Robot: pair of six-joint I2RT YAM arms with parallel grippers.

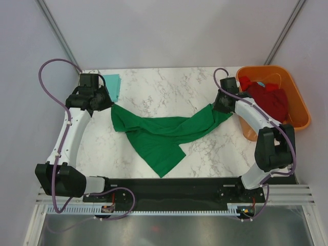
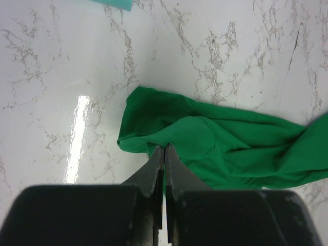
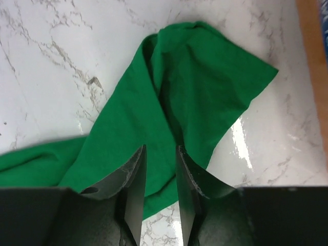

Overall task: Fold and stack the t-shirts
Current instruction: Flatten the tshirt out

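Note:
A dark green t-shirt [image 1: 164, 134] lies crumpled and stretched across the middle of the marble table. My left gripper [image 1: 104, 100] is at its left end, and in the left wrist view the gripper [image 2: 164, 147] is shut with a fold of the green t-shirt [image 2: 230, 148] pinched at its tips. My right gripper [image 1: 221, 105] hovers over the shirt's right end. In the right wrist view that gripper [image 3: 161, 148] is open, its jaws apart above the green t-shirt [image 3: 189, 87], which lies bunched on the table. A pale teal t-shirt [image 1: 113, 84] lies folded at the back left.
An orange tub [image 1: 302, 110] stands at the right edge with dark red t-shirts [image 1: 269, 100] heaped in it; its wall [image 3: 312, 66] shows just right of my right gripper. The teal shirt's corner [image 2: 113, 3] shows beyond the left gripper.

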